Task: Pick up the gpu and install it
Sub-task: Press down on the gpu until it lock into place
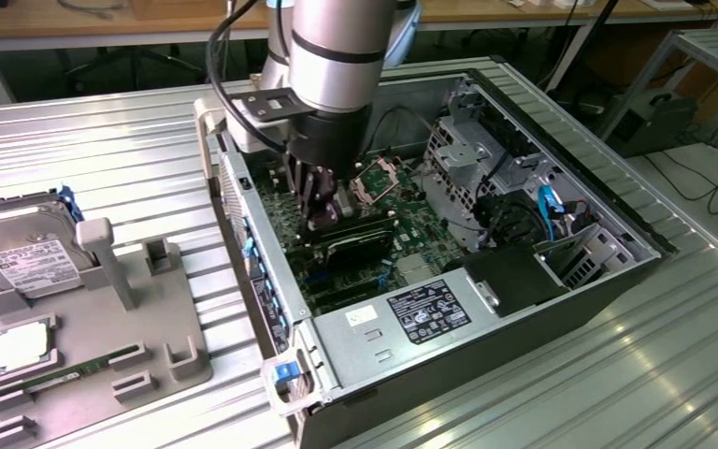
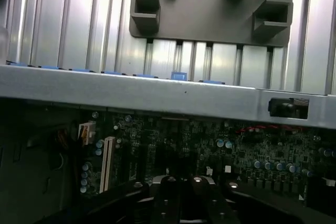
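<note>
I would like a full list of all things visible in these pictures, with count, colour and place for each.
computer case: one, black and silver, open, on the table.
motherboard: one, green, inside the case.
gpu: one, black shroud, lying on the motherboard under the gripper.
power supply: one, silver, at the case's near end.
parts holder: one, grey, at the exterior view's left.
hard drive: one, silver with white label, in the holder.
RAM stick: one, green, in the holder.
table: one, silver, ribbed.
gripper: one, dark, shut, at the gpu.

Your exterior view looks down from high on the open computer case point(image 1: 459, 234); your wrist view looks down over its edge, showing its motherboard point(image 2: 173, 145) and the table outside.
</note>
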`<state>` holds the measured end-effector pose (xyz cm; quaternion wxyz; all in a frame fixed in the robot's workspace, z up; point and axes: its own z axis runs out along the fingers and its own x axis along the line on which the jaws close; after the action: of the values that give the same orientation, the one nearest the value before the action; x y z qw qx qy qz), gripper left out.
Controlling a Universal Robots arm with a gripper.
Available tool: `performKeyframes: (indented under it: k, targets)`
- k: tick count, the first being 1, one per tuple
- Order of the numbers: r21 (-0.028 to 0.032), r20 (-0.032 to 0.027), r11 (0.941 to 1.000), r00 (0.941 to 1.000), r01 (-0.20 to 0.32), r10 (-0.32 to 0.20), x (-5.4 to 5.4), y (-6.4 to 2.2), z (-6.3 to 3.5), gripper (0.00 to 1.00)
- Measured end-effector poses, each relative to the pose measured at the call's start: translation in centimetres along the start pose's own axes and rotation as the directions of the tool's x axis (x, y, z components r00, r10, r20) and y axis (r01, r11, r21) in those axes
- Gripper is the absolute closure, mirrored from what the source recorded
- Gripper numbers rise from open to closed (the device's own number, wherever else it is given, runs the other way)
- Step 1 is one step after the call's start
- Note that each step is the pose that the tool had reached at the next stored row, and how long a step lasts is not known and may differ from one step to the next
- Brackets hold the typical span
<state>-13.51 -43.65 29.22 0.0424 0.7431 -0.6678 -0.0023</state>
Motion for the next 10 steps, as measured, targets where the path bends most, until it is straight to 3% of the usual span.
performKeyframes:
  k: [2,4,6,8,10]
  targets:
    - [0.0238,-0.0027,0.9997,1.0000,0.002,-0.002,0.0,-0.05,0.01,0.89]
    - [0.0344,-0.0039,0.9994,1.0000,0.005,-0.005,0.0,-0.06,0.07,0.89]
    - [0.0383,-0.0047,0.9992,1.0000,0.006,-0.006,0.0,-0.23,0.12,0.89]
    - [0.0394,-0.0039,0.9992,1.0000,0.006,-0.006,0.1,-1.32,0.29,0.89]
    - [0.0394,-0.0034,0.9992,1.0000,0.006,-0.006,0.1,-1.53,0.27,0.89]
